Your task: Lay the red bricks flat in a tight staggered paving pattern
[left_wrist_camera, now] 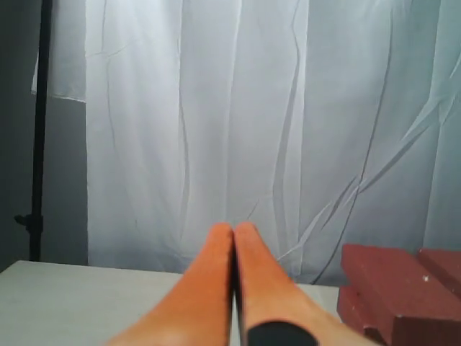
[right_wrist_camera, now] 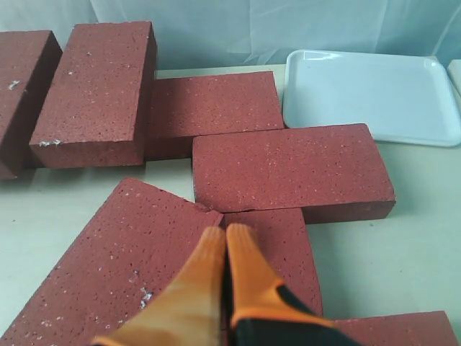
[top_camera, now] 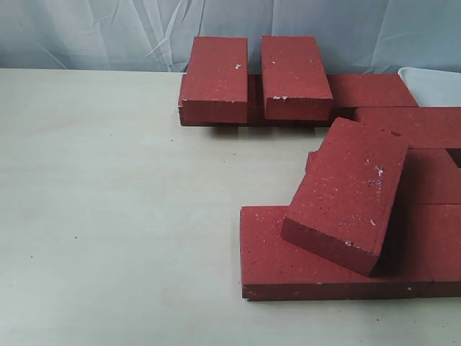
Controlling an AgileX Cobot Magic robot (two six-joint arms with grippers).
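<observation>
The right claw (right_wrist_camera: 225,232), closed and empty like the left claw (left_wrist_camera: 234,229), could shove the tilted brick (top_camera: 346,191) across the laid bricks (top_camera: 266,252).

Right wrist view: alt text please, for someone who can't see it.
The orange right hand, shut and empty, hangs over red bricks on a pale table: some lie flat, one is tilted up, two rest on top of others. A white tray lies beside the bricks, with a white curtain behind.

A pale table (top_camera: 108,216) bears red bricks (top_camera: 274,267) and a white tray (right_wrist_camera: 371,94).
</observation>
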